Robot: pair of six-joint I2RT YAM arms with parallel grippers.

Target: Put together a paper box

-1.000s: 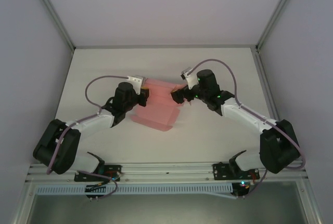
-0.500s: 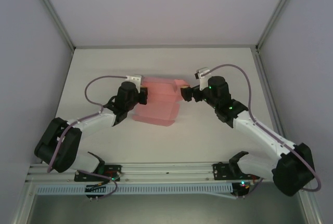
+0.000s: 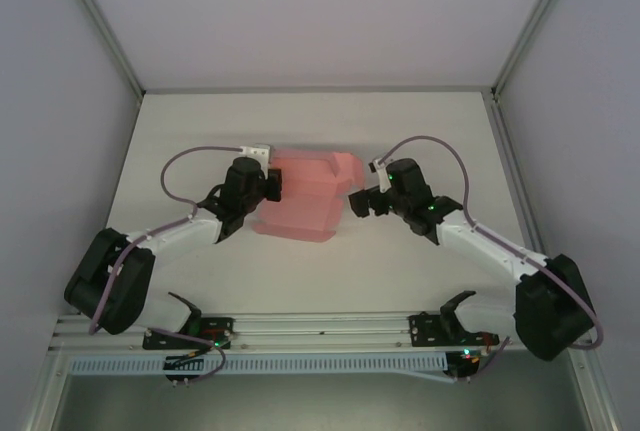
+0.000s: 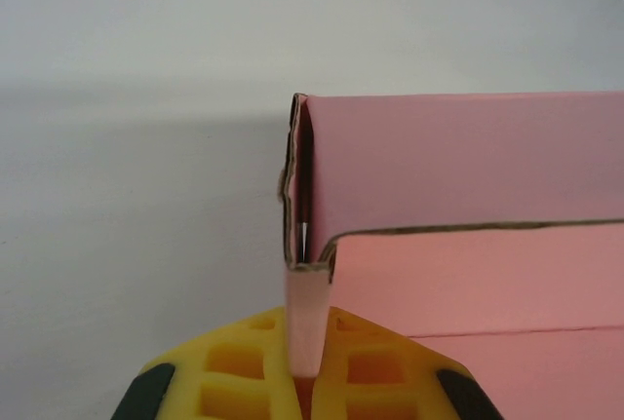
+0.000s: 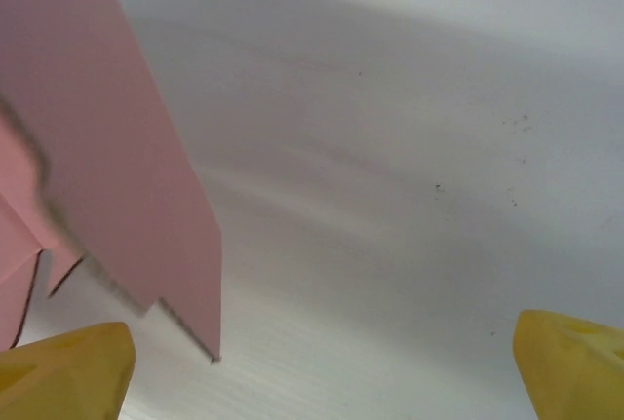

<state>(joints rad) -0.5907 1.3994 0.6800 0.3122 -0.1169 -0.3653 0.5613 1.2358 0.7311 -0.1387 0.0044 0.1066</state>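
Note:
The paper box is a pink, partly folded card sheet lying mid-table between the two arms. My left gripper is shut on its left edge; in the left wrist view the yellow fingers pinch a thin pink flap, with the box's panels rising beyond it. My right gripper stands open just off the sheet's right edge, apart from it. In the right wrist view a pink flap hangs at the left, over the left fingertip; the right fingertip is far across with bare table between.
The white table is walled by grey panels behind and at both sides, with metal posts at the corners. An aluminium rail with both arm bases runs along the near edge.
My right arm has pulled back from the box's top right corner and now sits lower, beside its right edge. The sheet's right part is still folded up. The left gripper has held still.

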